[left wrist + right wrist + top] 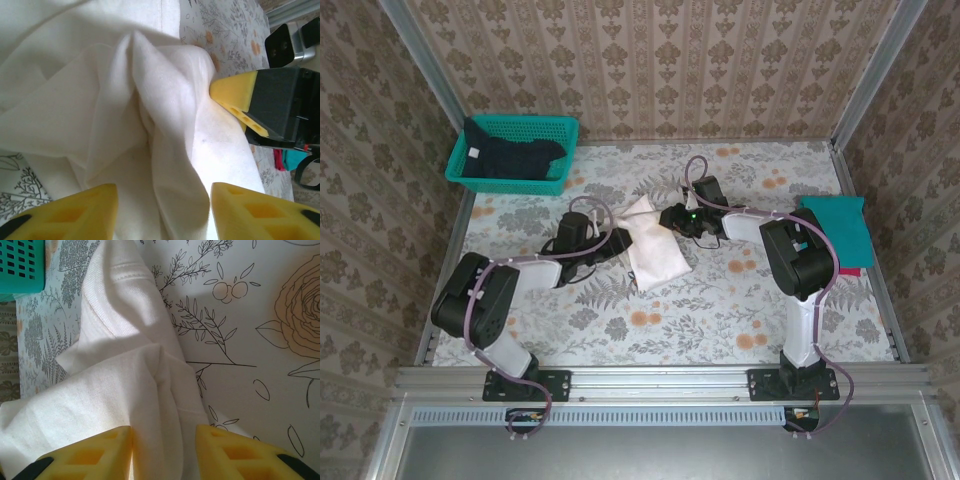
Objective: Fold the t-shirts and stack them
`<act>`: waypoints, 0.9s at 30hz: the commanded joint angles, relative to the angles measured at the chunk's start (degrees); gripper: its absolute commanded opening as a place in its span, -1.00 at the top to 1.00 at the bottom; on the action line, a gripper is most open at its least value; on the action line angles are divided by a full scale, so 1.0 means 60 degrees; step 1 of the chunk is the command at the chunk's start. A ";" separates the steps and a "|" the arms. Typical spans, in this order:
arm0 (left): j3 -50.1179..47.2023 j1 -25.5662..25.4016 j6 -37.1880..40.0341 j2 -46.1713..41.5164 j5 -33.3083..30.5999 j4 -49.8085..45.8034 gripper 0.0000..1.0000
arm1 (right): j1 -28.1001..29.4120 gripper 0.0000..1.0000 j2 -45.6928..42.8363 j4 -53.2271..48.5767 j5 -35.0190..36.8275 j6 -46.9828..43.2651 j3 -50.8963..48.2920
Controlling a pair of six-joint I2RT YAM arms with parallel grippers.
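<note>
Looks abt half done, judging by the layout. Has teal shirt [838, 230] folded flat, well off to the right of right claw [677, 218], at the table [740, 300] edge. Leaves navy shirt [505, 158] heaped in the green basket [510, 186], far back-left of left claw [618, 240], not yet folded. Works on white shirt [650, 248] now, mid-fold: bunched into a narrow strip btwn the two claws and trailing toward the near side from both. Needs that fold finished, the navy one fetched and folded, then both added to the stack begun at right (teal shirt on a red one).

Reaches both arms low and inward over the table, elbows bent, wrists nearly level w/ the cloth. Points the claws at each other across the shirt's far end, close together. Shows as much in left wrist view: right claw's yellow finger [235, 92] just ahead and to the right, touching the cloth.

Closes right claw most of the way on a thick fold of white shirt, pads [235, 450] against cloth on either side, so holding it, by the look. Keeps left claw abt half apart, w/ a ridge of the same shirt standing btwn its fingers [65, 210]. Can't tell whether biting or merely straddling.
</note>
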 commanded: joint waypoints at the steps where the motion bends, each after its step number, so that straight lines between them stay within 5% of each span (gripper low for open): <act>1: 0.0202 -0.0209 -0.0125 0.0320 0.0167 0.0022 0.05 | 0.0003 0.24 -0.0299 -0.0311 -0.0147 -0.0164 0.0027; 13: 0.0483 -0.0608 -0.0712 0.1012 0.0191 0.0811 0.06 | 0.0025 0.21 -0.0188 0.0071 -0.0372 0.0065 -0.0189; 21: -0.0291 -0.0677 -0.0100 -0.0963 -0.1225 -0.1236 0.00 | 0.0017 0.19 -0.0228 0.0021 -0.0318 -0.0013 -0.0346; 27: -0.0207 -0.0732 -0.0058 -0.1086 -0.1311 -0.1800 -0.02 | 0.0014 0.19 -0.0108 0.0102 -0.0406 0.0089 -0.0153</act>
